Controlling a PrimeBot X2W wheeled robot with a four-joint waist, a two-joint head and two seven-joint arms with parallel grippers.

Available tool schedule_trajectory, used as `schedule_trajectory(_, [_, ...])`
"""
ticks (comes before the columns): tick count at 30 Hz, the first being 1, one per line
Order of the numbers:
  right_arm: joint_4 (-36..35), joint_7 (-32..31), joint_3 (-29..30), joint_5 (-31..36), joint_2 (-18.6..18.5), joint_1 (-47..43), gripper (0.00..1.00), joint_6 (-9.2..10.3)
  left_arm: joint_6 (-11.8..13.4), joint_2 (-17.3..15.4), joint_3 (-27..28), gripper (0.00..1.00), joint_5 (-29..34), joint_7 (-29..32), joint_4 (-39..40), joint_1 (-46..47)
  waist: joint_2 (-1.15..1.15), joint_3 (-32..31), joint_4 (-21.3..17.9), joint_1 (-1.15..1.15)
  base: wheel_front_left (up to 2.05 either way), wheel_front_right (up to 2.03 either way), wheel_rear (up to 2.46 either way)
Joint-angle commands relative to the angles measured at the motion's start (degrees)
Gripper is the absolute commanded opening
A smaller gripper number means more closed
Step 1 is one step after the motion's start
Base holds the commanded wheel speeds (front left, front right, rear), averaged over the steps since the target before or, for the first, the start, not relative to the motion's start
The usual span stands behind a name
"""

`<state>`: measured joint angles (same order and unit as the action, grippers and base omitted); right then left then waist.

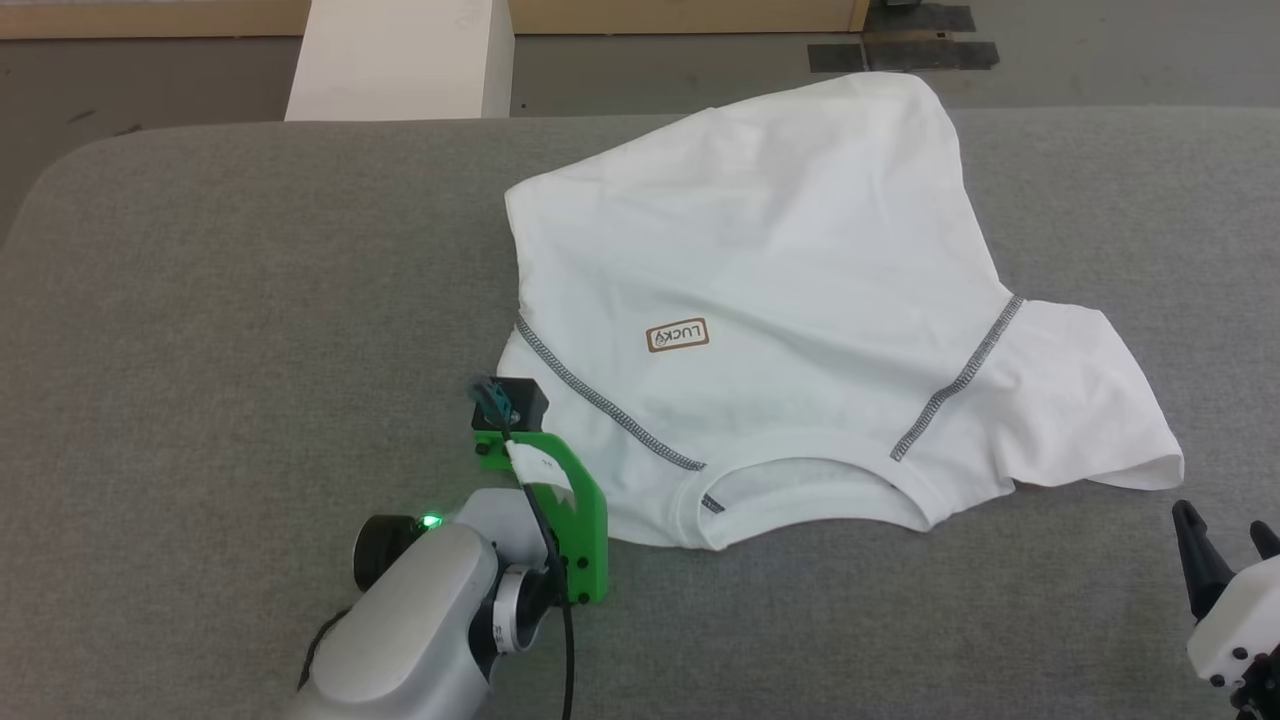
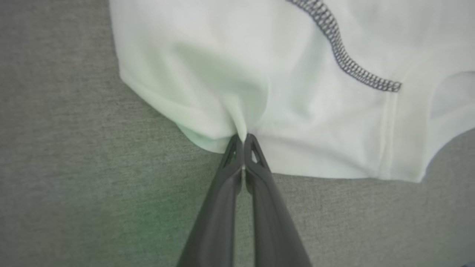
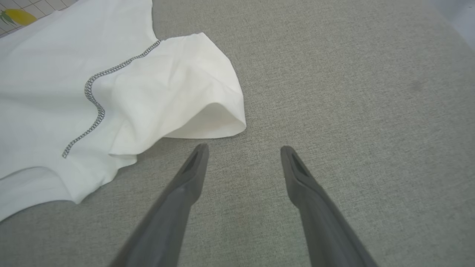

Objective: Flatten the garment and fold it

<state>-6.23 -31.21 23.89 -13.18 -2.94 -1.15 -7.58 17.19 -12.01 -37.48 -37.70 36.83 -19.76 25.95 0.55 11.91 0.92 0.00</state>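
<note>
White garment [image 1: 760, 300] on grey table [image 1: 250, 300], pinched by left fingers [image 2: 219, 207].

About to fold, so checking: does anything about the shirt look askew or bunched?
Yes. The shirt lies crooked, its hem end reaching past the table's far edge. The left sleeve is bunched where the shut left tool pinches it; the right sleeve lies spread, cuff gaping.

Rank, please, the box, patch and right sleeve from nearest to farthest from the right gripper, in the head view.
1. Sleeve, just left of the right gripper.
2. Patch, on the shirt's middle.
3. Box, past the table's far edge, left.
</note>
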Motion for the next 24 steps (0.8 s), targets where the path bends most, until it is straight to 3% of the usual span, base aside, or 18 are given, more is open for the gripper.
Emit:
schedule_trajectory(1, [0.31, 0.47, -0.06, 0.15, 0.06, 0.81, 1.0, 0.09, -0.3, 0.61, -0.69, 0.0, -0.92, 0.13, -1.36, -3.19, -0.54, -0.1, 0.38, 0.0, 0.0, 0.0, 0.0])
schedule_trajectory(6, [-0.07, -0.25, -1.83, 2.07, 0.06, 0.2, 1.0, 0.09, 0.2, 0.65, 2.62, 0.0, -2.42, -3.89, 1.91, -3.38, -0.54, -0.27, 1.27, 0.0, 0.0, 0.0, 0.0])
schedule_trajectory(14, [-1.14, -5.61, -9.54, 4.59, -1.67, 3.28, 1.0, 0.09, 2.22, -1.01, 6.57, 0.0, -3.7, -8.02, 8.76, -6.58, -0.54, 1.13, 1.8, 0.0, 0.0, 0.0, 0.0])
schedule_trajectory(24, [5.81, -15.0, -14.09, 8.2, -4.68, 11.22, 1.0, 0.09, 3.09, -1.25, 6.52, 0.0, -3.9, -8.13, 12.76, -7.82, -0.54, 3.6, 3.31, 0.0, 0.0, 0.0, 0.0])
